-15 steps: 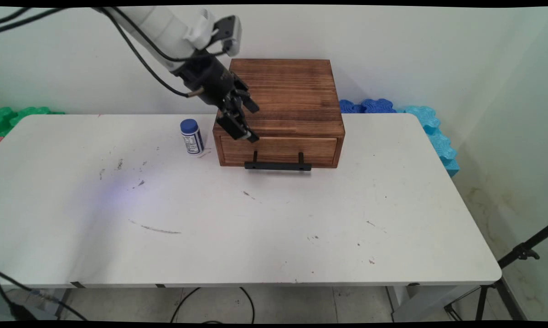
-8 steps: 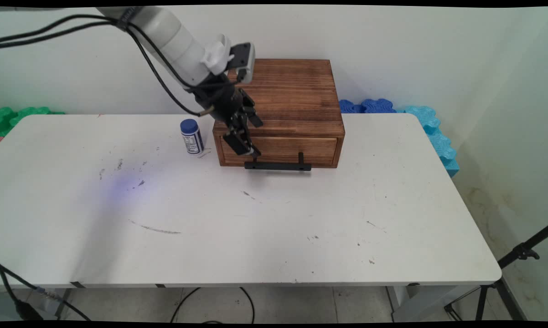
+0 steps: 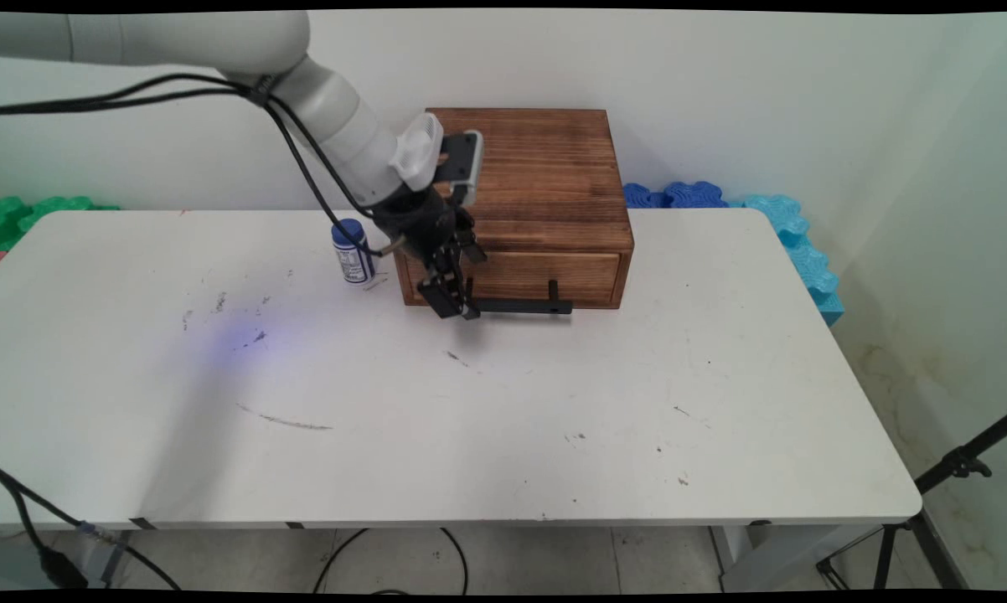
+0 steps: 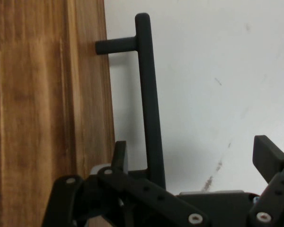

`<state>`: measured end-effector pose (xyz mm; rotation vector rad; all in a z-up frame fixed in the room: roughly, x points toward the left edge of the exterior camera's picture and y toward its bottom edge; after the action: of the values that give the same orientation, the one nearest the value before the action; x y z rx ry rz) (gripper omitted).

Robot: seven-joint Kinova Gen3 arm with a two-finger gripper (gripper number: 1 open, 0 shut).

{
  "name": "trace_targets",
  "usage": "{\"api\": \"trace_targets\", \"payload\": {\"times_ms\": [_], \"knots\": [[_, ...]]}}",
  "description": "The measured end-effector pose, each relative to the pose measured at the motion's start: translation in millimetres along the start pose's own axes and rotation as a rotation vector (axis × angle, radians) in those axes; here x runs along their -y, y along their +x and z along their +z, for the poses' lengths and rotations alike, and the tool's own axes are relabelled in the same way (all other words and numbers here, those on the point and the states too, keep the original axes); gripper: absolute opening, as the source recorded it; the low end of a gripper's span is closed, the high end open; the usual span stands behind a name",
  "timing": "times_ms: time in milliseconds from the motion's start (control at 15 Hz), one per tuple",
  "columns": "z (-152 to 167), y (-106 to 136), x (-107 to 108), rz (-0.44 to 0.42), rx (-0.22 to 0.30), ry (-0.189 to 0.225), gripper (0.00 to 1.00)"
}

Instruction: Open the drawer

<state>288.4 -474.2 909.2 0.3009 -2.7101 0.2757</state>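
1. Main view: the hand (image 3: 457, 303) hangs at the left end of the black handle (image 3: 520, 306) on a wooden drawer box (image 3: 516, 205), drawer shut, contents hidden. The handle's long axis runs left to right along the drawer front. A blue-capped bottle (image 3: 352, 250) stands upright on the tabletop (image 3: 470, 419), just left of the box.

2. Hand view: the fingers (image 4: 270, 158) are spread, one on each side of the handle (image 4: 149, 104), which runs up the picture.
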Motion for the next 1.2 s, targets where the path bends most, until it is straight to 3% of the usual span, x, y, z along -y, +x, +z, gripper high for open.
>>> {"api": "trace_targets", "payload": {"times_ms": [1200], "knots": [[79.3,15.6,-10.8,-0.015,0.020,0.045,1.00]]}}
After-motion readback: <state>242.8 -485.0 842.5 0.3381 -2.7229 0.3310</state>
